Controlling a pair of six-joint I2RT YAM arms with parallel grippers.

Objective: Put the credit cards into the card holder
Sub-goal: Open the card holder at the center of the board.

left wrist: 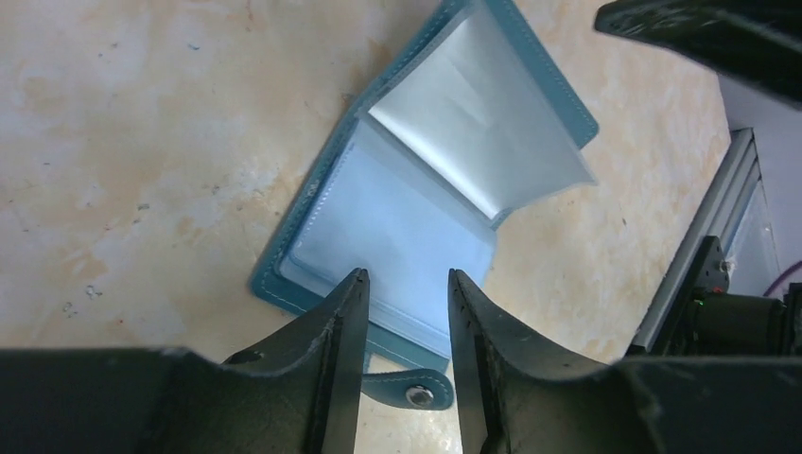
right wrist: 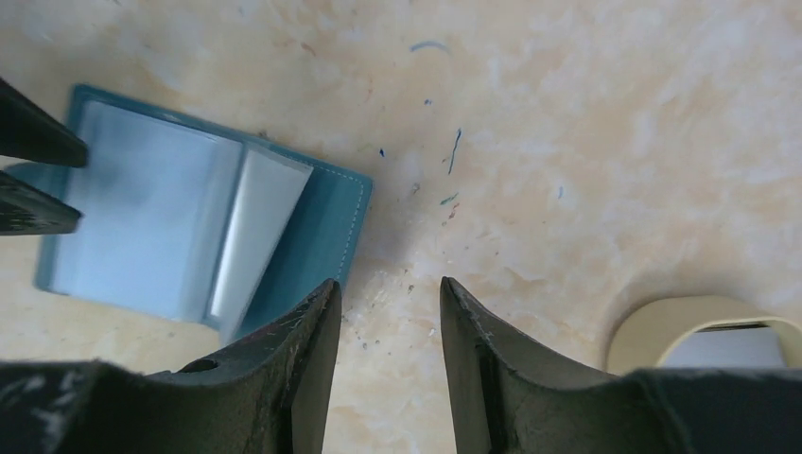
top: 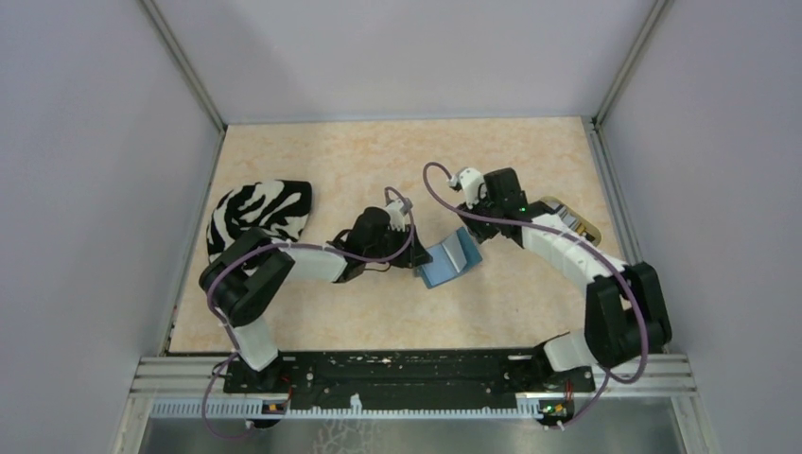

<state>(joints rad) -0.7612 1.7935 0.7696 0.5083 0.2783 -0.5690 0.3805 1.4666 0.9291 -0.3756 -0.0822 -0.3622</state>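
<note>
Lying open on the table between the two arms, the card holder point(top: 444, 263) has its long axis running slantwise from the left arm toward the right one. One clear inner leaf stands up along the fold. The left gripper point(left wrist: 405, 274) sits at the holder's near edge, just above the snap tab point(left wrist: 416, 390). Its fingers are apart, with the pale inner page showing in the gap and nothing clamped. Whether the tips press on the page cannot be told.

The right gripper point(right wrist: 386, 284) hangs over bare table, fingers apart and empty. The holder is on one side of it and the beige tray point(right wrist: 653, 326) on the other. The credit cards point(top: 570, 218) lie in that tray, well apart from the holder, and the right arm is plainly the nearer one, so the fetching likely falls to it.

The right arm covers part of the tray from above, and the wrist view crops it, so the number of cards is unclear.
</note>
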